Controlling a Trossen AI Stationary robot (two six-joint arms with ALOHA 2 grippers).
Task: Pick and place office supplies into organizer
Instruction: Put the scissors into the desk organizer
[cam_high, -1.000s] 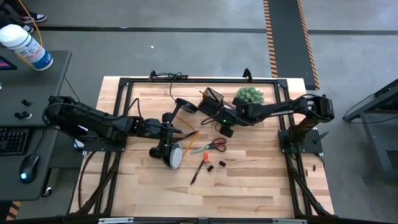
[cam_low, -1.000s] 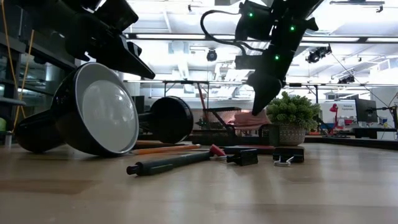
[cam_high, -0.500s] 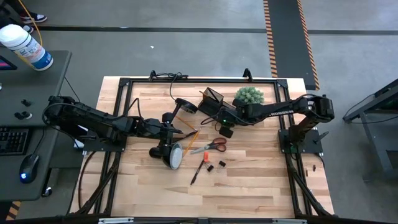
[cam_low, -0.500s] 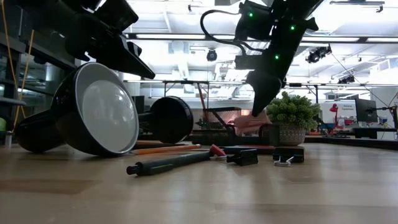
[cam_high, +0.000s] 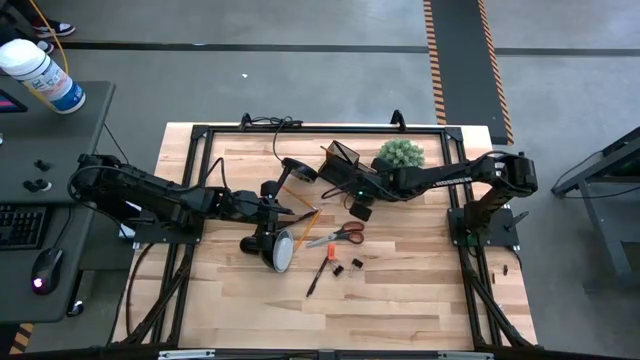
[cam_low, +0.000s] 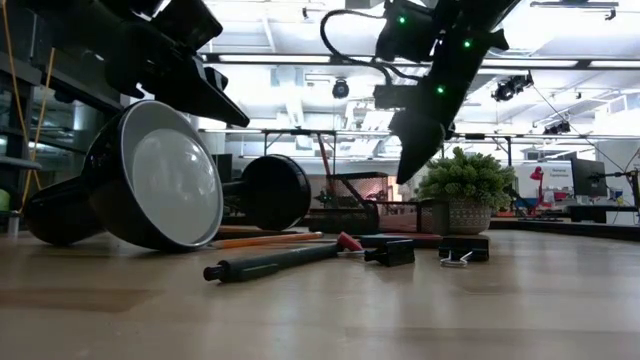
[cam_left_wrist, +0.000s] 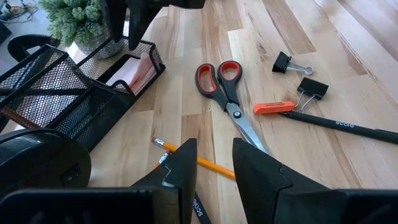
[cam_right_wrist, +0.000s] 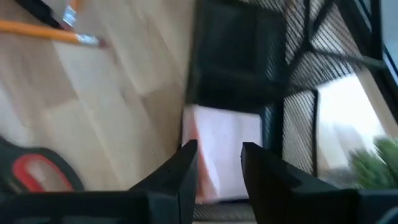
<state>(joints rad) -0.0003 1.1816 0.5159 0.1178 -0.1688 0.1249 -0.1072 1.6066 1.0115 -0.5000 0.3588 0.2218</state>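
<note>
Released: pink sticky-note pad dropped into organizer tray | right pincer parted, empty, directly above pad

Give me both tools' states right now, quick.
Left tool: open with a small gap, empty, above a pencil beside the lamp.
Right tool: open, empty, above the pink sticky-note pad lying in the organizer.
</note>
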